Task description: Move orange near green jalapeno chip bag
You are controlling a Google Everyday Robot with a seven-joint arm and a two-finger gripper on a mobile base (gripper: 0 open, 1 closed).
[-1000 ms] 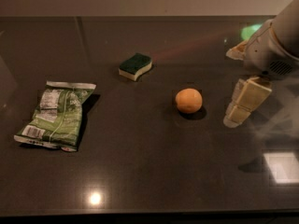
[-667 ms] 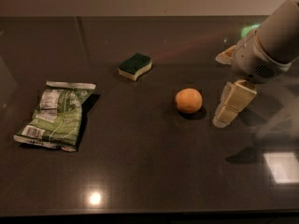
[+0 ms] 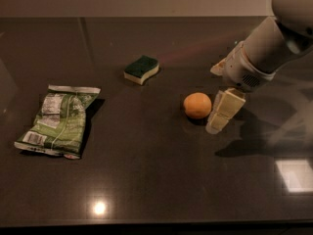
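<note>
The orange [image 3: 197,105] sits on the dark table, right of centre. The green jalapeno chip bag [image 3: 59,120] lies flat at the left, far from the orange. My gripper [image 3: 215,100] comes in from the right on a white arm [image 3: 274,38] and is open. Its near cream-coloured finger [image 3: 224,111] stands right beside the orange's right side, close to touching. The far finger [image 3: 218,68] shows behind, further back. The gripper holds nothing.
A green-topped yellow sponge [image 3: 141,69] lies behind and left of the orange. The dark glossy table [image 3: 146,170] shows light reflections at the front and at the right front.
The gripper has moved left and down toward the orange, from well to its right to right beside it. The orange, bag and sponge have not moved.
</note>
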